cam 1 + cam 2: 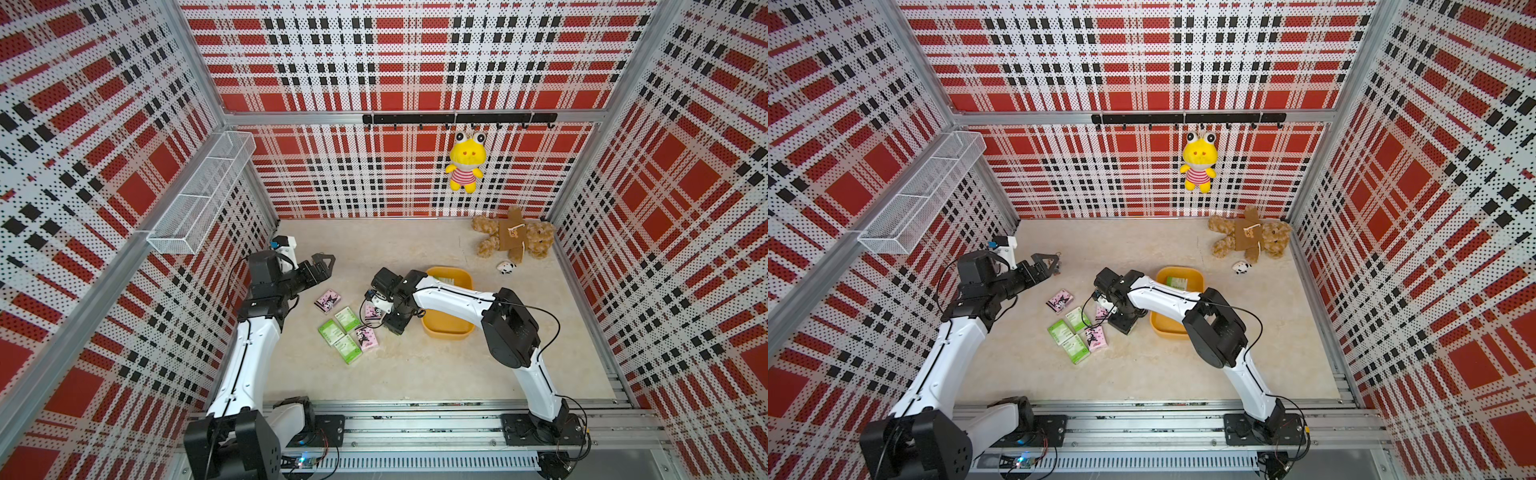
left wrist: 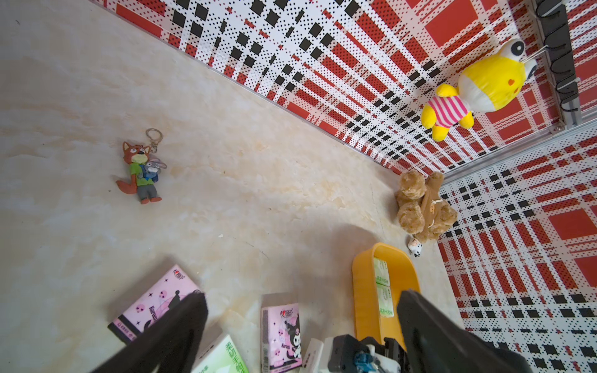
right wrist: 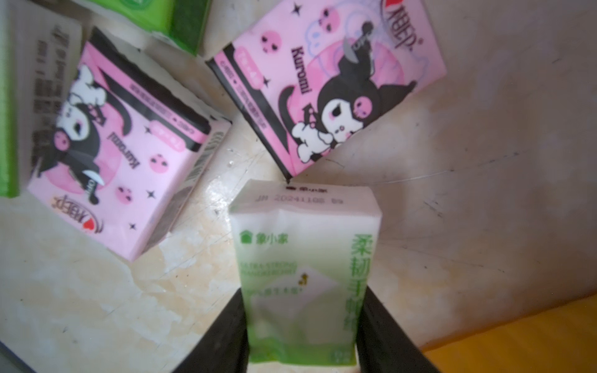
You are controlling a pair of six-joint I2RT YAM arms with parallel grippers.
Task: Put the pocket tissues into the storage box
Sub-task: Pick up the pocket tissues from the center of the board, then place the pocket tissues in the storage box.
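Observation:
My right gripper (image 3: 303, 298) is shut on a green-and-white pocket tissue pack (image 3: 303, 245), low over the floor just left of the yellow-orange storage box (image 1: 449, 332). Two pink packs (image 3: 122, 145) (image 3: 326, 80) lie just beyond the held one. In both top views three green packs (image 1: 347, 319) and three pink ones (image 1: 328, 300) lie scattered left of the right gripper (image 1: 395, 324). The box holds green packs (image 2: 382, 284). My left gripper (image 1: 322, 266) hovers open and empty near the left wall, its fingers (image 2: 190, 316) wide apart.
A fox keychain charm (image 2: 142, 168) lies on the floor ahead of the left gripper. A teddy bear (image 1: 515, 237) and a small cow toy (image 1: 507, 267) sit at the back right. A yellow frog plush (image 1: 464, 160) hangs from a hook rail. A wire basket (image 1: 203, 195) is on the left wall.

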